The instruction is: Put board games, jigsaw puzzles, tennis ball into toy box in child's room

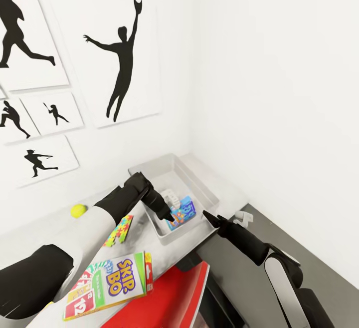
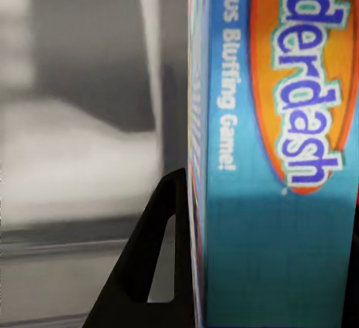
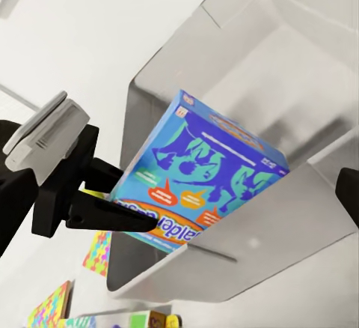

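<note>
Left gripper (image 1: 168,216) is inside the toy box (image 1: 209,193), jaws clamped on the blue game (image 1: 181,211), which stands tilted on edge near the box's front end; one finger (image 2: 153,268) lies flat against its side in the left wrist view, "Balderdash" lettering partly readable. Right wrist view shows the same: blue game (image 3: 202,178) upright inside the grey bin (image 3: 299,216), left gripper (image 3: 120,212) pinching its lower end. The small white thing just behind the game is part of the left gripper's wrist. Right gripper (image 1: 209,217) hovers just outside the box's near rim, holding nothing; can't tell how wide its jaws are. Still out on the counter (image 1: 45,228): Skip-Bo (image 1: 109,283) lying flat at the near edge, one puzzle (image 1: 118,230) beside the left arm between Skip-Bo and the bin, ball (image 1: 78,211) near the wall, well apart from the bin. A red flat object (image 1: 169,298) sits below the counter edge, next to Skip-Bo. Sports silhouettes (image 1: 119,63) on the wall behind.
</note>
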### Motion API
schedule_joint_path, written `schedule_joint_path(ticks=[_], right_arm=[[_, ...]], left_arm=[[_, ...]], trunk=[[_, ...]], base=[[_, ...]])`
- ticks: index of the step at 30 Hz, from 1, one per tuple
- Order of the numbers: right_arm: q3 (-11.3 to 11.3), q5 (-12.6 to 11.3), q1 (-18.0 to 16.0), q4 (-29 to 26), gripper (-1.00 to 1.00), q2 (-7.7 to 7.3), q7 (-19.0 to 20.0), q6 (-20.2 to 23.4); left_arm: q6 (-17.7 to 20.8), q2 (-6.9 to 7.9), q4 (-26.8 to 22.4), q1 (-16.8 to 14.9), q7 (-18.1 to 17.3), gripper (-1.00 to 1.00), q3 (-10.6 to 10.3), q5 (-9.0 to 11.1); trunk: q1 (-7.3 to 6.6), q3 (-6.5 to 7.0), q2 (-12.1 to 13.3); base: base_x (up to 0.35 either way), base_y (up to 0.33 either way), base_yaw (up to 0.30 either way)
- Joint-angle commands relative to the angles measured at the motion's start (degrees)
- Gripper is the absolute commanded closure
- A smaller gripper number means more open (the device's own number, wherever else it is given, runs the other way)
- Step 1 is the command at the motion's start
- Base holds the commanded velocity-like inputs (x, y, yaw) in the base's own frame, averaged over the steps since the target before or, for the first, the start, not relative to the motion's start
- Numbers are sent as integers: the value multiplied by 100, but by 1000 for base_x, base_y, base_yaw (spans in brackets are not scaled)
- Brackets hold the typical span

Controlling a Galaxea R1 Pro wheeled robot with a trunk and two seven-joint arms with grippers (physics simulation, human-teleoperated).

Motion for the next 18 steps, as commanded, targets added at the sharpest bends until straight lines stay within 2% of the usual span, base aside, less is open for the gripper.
schedule_joint_path(ticks=[1, 15, 18], right_arm=[[0, -27, -4, -2, -100, -3, -2, 21], [-28, -35, -4, 1, -100, -3, 26, 26], [-125, -17, -8, 99, -100, 28, 86, 29]], left_arm=[[35, -2, -10, -4, -32, 100, 2, -46], [35, -5, -39, -4, 95, 100, 5, -45], [42, -32, -133, -18, 191, 100, 28, -48]], trunk=[[2, -13, -8], [2, -23, -8], [2, -23, -8]], base=[[0, 0, 0], [0, 0, 0], [0, 0, 0]])
